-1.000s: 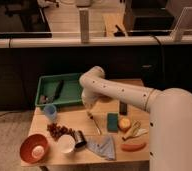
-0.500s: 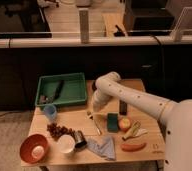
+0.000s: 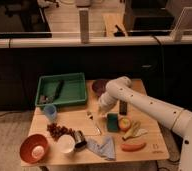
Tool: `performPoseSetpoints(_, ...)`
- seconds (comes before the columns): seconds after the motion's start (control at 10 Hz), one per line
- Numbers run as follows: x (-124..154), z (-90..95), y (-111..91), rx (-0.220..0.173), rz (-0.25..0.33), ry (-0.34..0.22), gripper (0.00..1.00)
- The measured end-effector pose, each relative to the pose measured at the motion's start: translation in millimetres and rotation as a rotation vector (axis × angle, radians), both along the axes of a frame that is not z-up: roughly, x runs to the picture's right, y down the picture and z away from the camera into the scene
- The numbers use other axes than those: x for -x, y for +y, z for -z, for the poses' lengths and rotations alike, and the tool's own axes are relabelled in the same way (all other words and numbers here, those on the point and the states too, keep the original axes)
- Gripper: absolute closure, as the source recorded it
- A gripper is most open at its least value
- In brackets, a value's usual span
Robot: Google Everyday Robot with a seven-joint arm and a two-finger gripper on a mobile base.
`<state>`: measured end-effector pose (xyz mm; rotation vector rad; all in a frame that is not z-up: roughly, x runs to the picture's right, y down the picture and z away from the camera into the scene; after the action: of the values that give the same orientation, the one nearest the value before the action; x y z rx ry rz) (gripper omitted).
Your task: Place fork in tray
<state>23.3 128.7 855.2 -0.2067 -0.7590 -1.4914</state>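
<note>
fork (image 3: 94,123) lies flat on worktop (image 3: 79,119), long axis running near-to-far, just below-left of gripper (image 3: 102,110) hanging over it; tray (image 3: 75,96) farther up-left; can't tell finger state

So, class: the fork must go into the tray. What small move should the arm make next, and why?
Probably lower the gripper onto the fork, which lies on the table just below it, not yet lifted. The tray sits up and to the left, so grasping comes first.
</note>
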Motion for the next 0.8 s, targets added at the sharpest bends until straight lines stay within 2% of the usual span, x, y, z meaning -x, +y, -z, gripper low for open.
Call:
performPoseSetpoints(0.2, 21, 4.2, -2, -0.017, 0.069, -0.017, 0.2)
performPoseSetpoints(0.7, 37, -1.7, 10, -0.029, 0.248, -0.003, 0.2)
performPoseSetpoints(0.8, 39, -3.4, 13, -0.027, 0.265, -0.002, 0.2)
